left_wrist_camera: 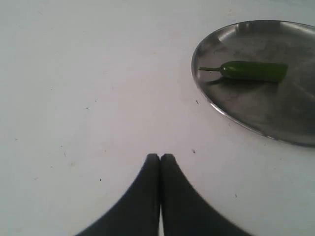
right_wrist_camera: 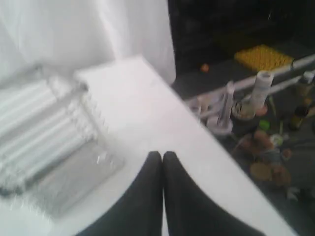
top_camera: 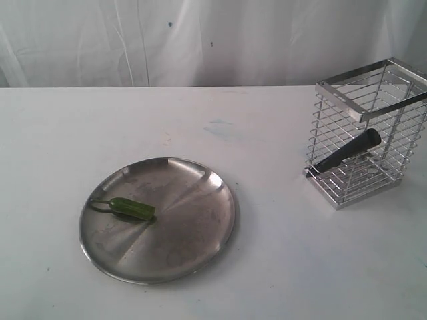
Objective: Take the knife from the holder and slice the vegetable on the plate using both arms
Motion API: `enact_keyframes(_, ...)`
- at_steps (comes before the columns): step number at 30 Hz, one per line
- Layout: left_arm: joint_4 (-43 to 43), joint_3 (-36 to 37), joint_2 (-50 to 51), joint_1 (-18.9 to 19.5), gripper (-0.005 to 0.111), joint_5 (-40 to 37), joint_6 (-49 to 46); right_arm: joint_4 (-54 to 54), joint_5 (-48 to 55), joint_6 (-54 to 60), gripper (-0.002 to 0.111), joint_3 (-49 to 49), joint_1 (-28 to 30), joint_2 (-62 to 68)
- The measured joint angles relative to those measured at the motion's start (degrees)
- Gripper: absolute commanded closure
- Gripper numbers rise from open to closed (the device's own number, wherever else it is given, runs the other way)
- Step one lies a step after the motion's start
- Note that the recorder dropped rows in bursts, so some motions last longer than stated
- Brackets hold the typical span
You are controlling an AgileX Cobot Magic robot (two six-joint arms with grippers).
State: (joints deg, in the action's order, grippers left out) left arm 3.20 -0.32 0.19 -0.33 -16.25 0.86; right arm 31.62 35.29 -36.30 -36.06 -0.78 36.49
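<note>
Since nothing is gripped yet, the left fingers (left_wrist_camera: pixel 147 196) sit pressed tip to tip and empty over bare tabletop (left_wrist_camera: pixel 74 98). They are just off the rim of the plate (left_wrist_camera: pixel 266 113), on the side where the chili (left_wrist_camera: pixel 253 71) points its stem. From there, I judge, that arm is placed to steady the chili once cutting begins.

The chili lies flat on the plate's left half with its stem toward the rim. That leaves open steel on the far side for a blade to come down.

Well to the right of the plate stands the holder (top_camera: pixel 360 110), upright, with its square rim open at the top. The knife (top_camera: pixel 347 153) leans inside it. Its blade tip is down in the corner nearer the plate and its handle slants up and away, below the rim. It can probably be reached from the open side.

The right fingers (right_wrist_camera: pixel 182 201) are closed together and hold nothing. They sit near the holder, on its side away from the plate. The holder is blurred in the right wrist view, and the knife cannot be made out there. They must open before reaching in.
</note>
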Motion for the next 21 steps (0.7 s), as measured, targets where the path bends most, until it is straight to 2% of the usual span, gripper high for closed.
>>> enact_keyframes(1,0.0,0.0,0.0,0.0,0.107,0.0,0.0,-15.41,3.62,18.37,0.108,0.09,-0.69,2.28)
enact_keyframes(2,0.0,0.0,0.0,0.0,0.107,0.0,0.0,-22.91,5.57,25.86,0.108,0.09,-1.16,3.54)
enact_keyframes(4,0.0,0.0,0.0,0.0,0.107,0.0,0.0,-33.23,8.87,34.62,0.108,-0.03,-1.7,5.59)
enact_keyframes(6,0.0,0.0,0.0,0.0,0.107,0.0,0.0,-38.18,11.19,39.6,0.108,-1.72,-1.91,8.53)
enact_keyframes(7,0.0,0.0,0.0,0.0,0.107,0.0,0.0,-38.66,11.32,40.37,0.104,-2.58,-1.91,9.33)
enact_keyframes(9,0.0,0.0,0.0,0.0,0.107,0.0,0.0,-40.93,11.32,41.64,0.09,-5.59,-2.38,11.47)
enact_keyframes(13,0.0,0.0,0.0,0.0,0.107,0.0,0.0,-41.87,8.98,45.49,0.04,-7.19,-5.54,15.18)
enact_keyframes(14,0.0,0.0,0.0,0.0,0.107,0.0,0.0,-41.87,7.54,46.67,0.037,-7.19,-6.38,16.72)
enact_keyframes(21,0.0,0.0,0.0,0.0,0.107,0.0,0.0,-42.01,-2.67,47.89,0.038,-7.23,-8.31,25.45)
